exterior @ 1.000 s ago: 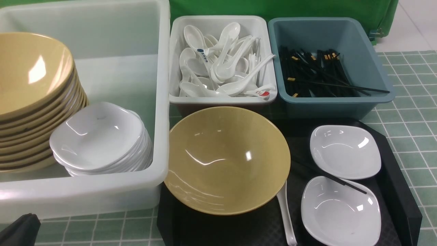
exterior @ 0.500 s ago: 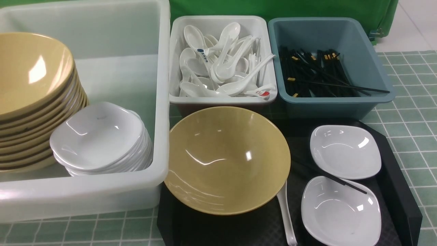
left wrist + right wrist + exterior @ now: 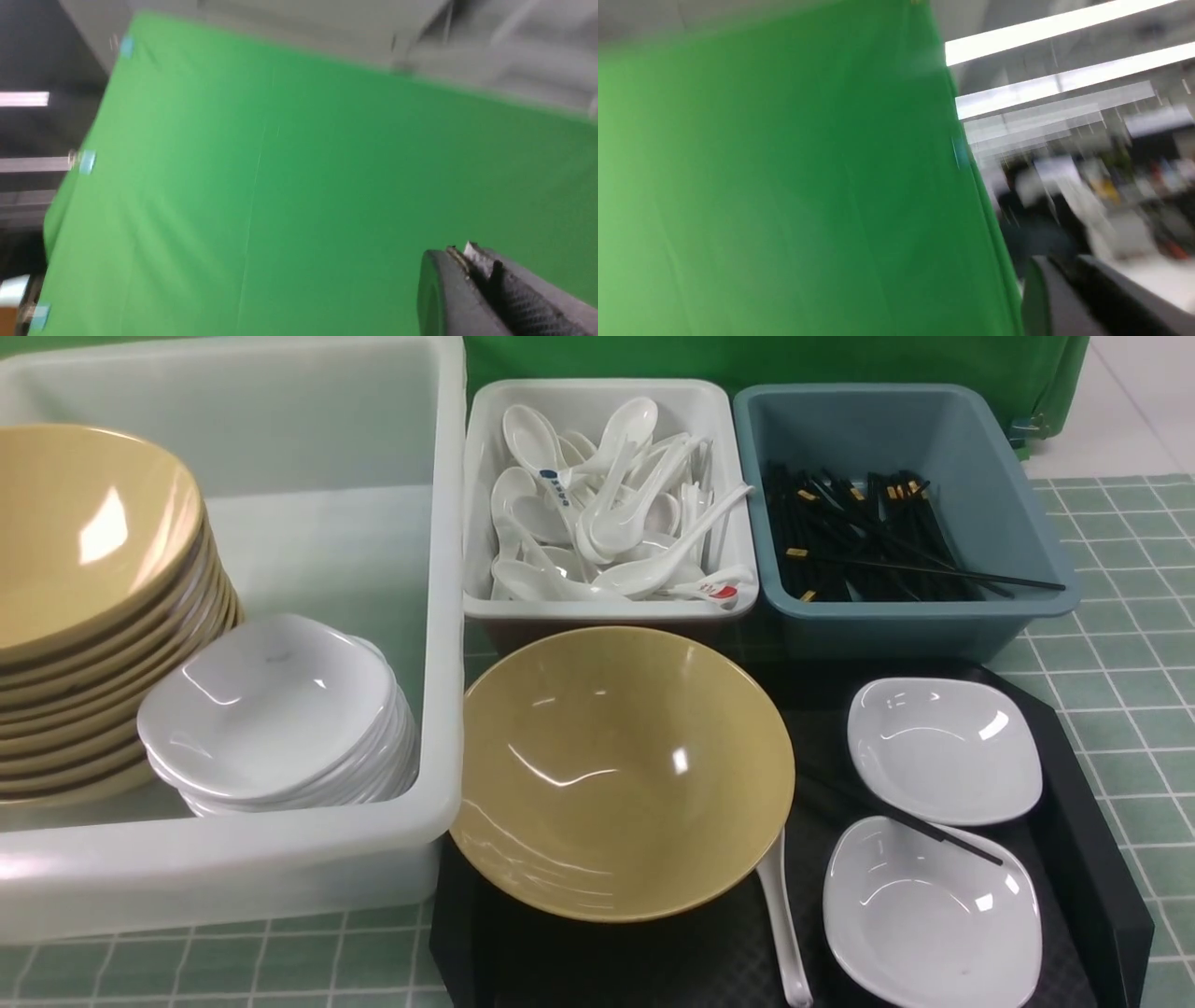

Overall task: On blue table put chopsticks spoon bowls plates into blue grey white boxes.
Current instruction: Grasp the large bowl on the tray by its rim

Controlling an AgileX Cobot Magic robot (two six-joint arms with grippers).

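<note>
Sitting unboxed: one bowl, two plates, one spoon.

The big bowl fills the left half of the black tray; bare desk lies open at the right.

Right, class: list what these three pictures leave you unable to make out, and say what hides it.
- Front view: one end of the spoon is hidden behind the tan bowl.
- Front view: the bowl stack is cut by the left edge, so its count is unclear.
- Front view: the chopstick across the near plate fades into the black tray.
- Right wrist view: motion blur hides whether the right gripper is open.
</note>
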